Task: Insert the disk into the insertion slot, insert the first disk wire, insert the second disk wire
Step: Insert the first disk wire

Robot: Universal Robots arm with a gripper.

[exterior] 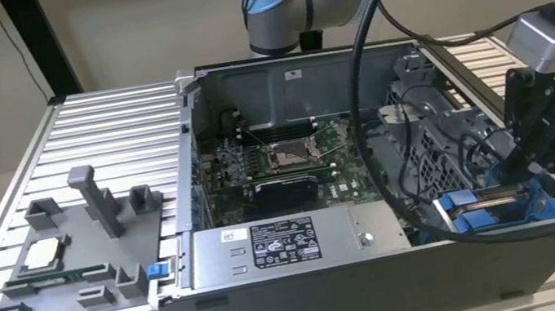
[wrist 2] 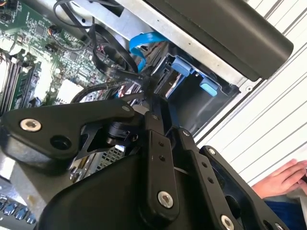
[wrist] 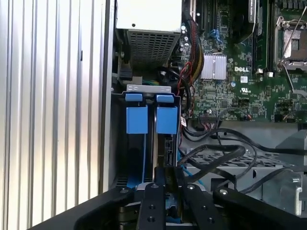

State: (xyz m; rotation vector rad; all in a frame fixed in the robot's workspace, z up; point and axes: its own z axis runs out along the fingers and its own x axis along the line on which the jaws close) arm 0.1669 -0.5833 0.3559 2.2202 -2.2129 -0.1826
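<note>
Closely: gripper (exterior: 519,169) hanging low at exterior view's right; whether clamping or loose, cannot tell; disk (wrist: 166,120) lying directly ahead, edge-on, long axis running straight away from gripper toward power-supply box (wrist: 148,19); blue carrier tabs showing, silver body mostly hiding between rails; disk sitting inside insertion slot (wrist: 147,88) beside second blue carrier (wrist: 136,120); black cables (wrist: 216,158) looping near; motherboard (wrist: 230,72) lying beyond.

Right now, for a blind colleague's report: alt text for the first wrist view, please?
A black robot pincer hangs at a grey metal drive bay with two bright blue plastic tabs, inside an open computer case. A green motherboard and loose black cables lie on one side of the bay, a ribbed aluminium table on the other.
</note>
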